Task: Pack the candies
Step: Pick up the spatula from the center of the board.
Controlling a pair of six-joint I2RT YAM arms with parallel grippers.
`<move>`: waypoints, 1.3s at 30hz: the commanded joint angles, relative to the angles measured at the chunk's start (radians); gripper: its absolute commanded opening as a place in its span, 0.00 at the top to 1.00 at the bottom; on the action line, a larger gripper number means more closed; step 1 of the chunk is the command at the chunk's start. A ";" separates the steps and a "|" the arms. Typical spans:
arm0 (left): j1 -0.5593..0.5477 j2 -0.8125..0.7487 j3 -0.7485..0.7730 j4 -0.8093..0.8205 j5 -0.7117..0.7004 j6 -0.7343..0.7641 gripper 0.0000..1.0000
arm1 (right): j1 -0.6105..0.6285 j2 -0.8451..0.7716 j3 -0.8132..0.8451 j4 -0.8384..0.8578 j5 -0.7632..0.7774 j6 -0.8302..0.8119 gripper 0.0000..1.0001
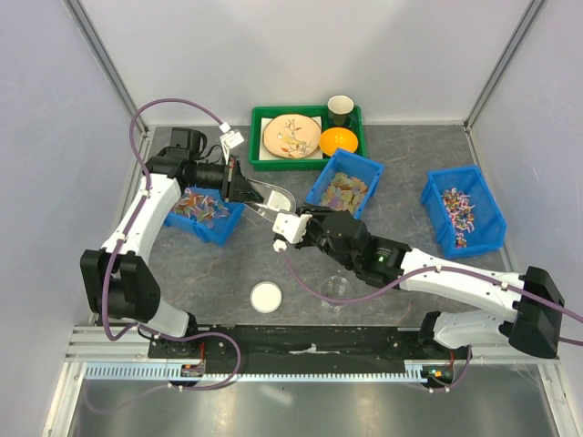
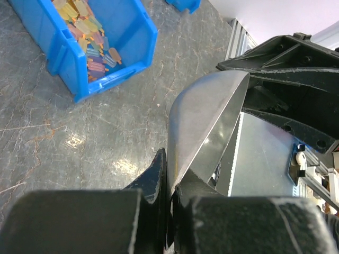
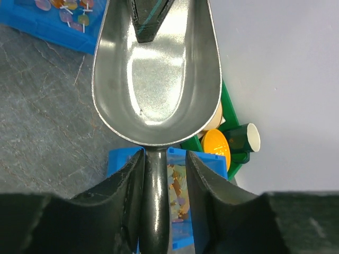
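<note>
A metal scoop (image 1: pixel 271 194) is seen held between the two arms above the grey tabletop (image 1: pixel 219 269), near the middle of the scene. The left tool (image 2: pixel 168 182) is clamped together on the rim of the scoop's bowl, as the left wrist view shows: the thin metal edge runs down between the two dark fingers (image 2: pixel 153 177), which are pressed against it. The right tool (image 3: pixel 157 174) is set around the scoop's handle (image 3: pixel 155 211) with its jaws parted; in the right wrist view a narrow gap can be made out on either side of the handle, so no firm grip is shown there. The bowl of the scoop (image 3: pixel 159 74) is seen to be bare metal with nothing lying in it. The candies (image 1: pixel 202 204), small wrapped sweets in mixed bright colours, are found in a blue bin (image 1: pixel 223 228) at the left of the tabletop, just beside the left arm's wrist. A second blue bin (image 1: pixel 343 185) with flat pastel packets is placed behind the right tool, and a third blue bin (image 1: pixel 462 211) with tiny sweets stands well apart at the right. A green tray (image 1: pixel 258 127) at the back carries a patterned plate (image 1: pixel 291 136), an orange bowl (image 1: pixel 338 141) and a dark cup (image 1: pixel 341 110). Nearer the arm bases, a white lid (image 1: pixel 266 297) and a clear cup (image 1: pixel 336 289) rest on the tabletop.
</note>
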 commanded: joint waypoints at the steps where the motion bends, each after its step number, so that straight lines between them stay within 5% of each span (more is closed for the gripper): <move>1: -0.014 -0.010 0.006 -0.039 0.079 0.042 0.98 | -0.024 0.015 0.034 0.043 -0.048 0.023 0.60; 13: -0.030 -0.001 0.000 -0.039 0.053 0.056 0.98 | -0.024 0.039 0.040 0.051 -0.090 0.051 0.99; 14: -0.033 -0.001 -0.003 -0.039 0.049 0.058 0.98 | -0.024 0.038 0.043 0.051 -0.094 0.057 0.98; 18: -0.040 0.001 -0.006 -0.039 0.045 0.061 0.99 | -0.025 0.036 0.062 0.046 -0.113 0.086 0.70; 23: -0.043 -0.005 -0.011 -0.038 0.047 0.064 0.98 | -0.022 0.039 0.066 0.051 -0.114 0.095 0.70; 25: -0.045 -0.005 -0.011 -0.038 0.047 0.062 0.98 | -0.024 0.039 0.066 0.056 -0.114 0.098 0.59; 29: -0.048 0.002 -0.006 -0.039 0.049 0.061 0.98 | -0.024 0.039 0.068 0.076 -0.100 0.107 0.59; 36: -0.050 -0.002 -0.005 -0.039 0.059 0.061 0.99 | -0.024 0.032 0.054 0.102 -0.080 0.097 1.00; 39: -0.050 -0.010 -0.003 -0.039 0.052 0.065 0.98 | -0.022 0.018 0.037 0.105 -0.079 0.085 1.00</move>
